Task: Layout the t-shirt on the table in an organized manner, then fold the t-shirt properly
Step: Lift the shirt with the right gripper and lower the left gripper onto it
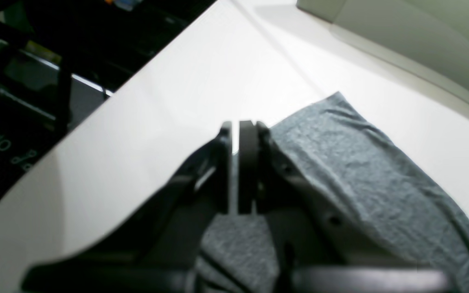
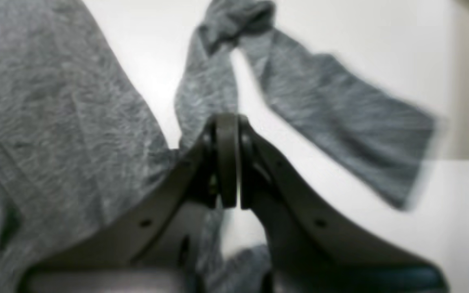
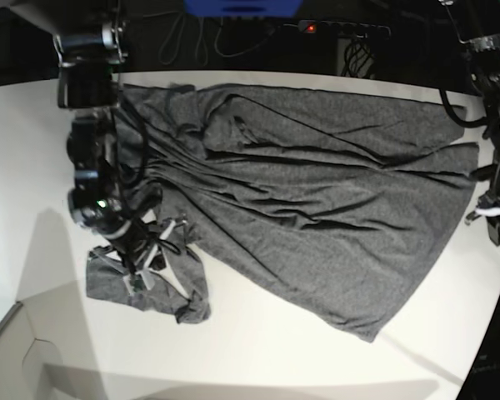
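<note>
So on the left of the base view there's the right arm (image 3: 90,158) reaching down over the table (image 3: 33,167), and its gripper (image 3: 140,265) sits right at the bunched-up sleeve (image 3: 146,287) near the front-left. From its wrist cam the jaws look pressed together, with grey fabric running up to the tips and under them, so it's pinching the sleeve as far as I can tell. The rest of that sleeve twists away and ends in a flat cuff lying on the white top.

The shirt (image 3: 317,208) itself fills the middle of the table, spread out wide but full of long wrinkles, with one corner pointing toward the front edge.

Over on the right the left gripper (image 3: 498,218) hangs at the shirt's far right edge. Its wrist cam shows the jaws nearly together with just a thin slit between them, fabric draped alongside and below; whether the cloth is actually clamped I can't tell.

Only writing I can spot is some pale lettering in the dark off the table edge, too blurry to read.
</note>
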